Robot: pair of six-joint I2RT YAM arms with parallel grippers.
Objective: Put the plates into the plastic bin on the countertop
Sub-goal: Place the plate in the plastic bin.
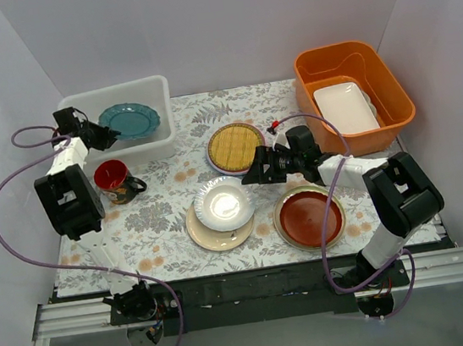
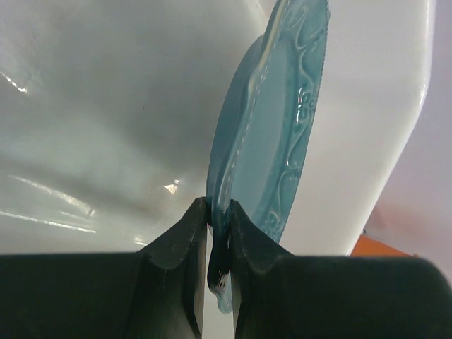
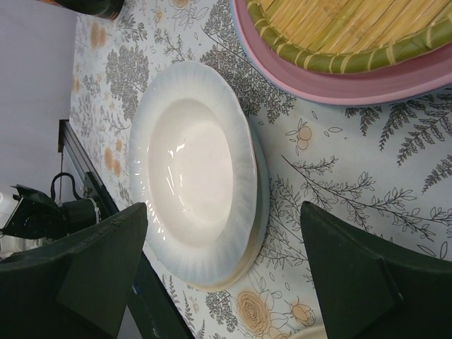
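While outstretched, left pincer point(image 1: 109, 138) clamps teal plate point(image 1: 129, 121) — seemingly inside plastic bin point(image 1: 118, 89).

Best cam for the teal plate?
Top external: the whole teal plate shows, framed by the plastic bin. Left wrist shows only a close, edge-on slice, its rim clamped in the left pincer. Right wrist misses it entirely.

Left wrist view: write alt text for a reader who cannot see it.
The left gripper pinches the rim of a teal scalloped round plate, seen edge-on, with the inner walls of the white translucent plastic bin behind it.
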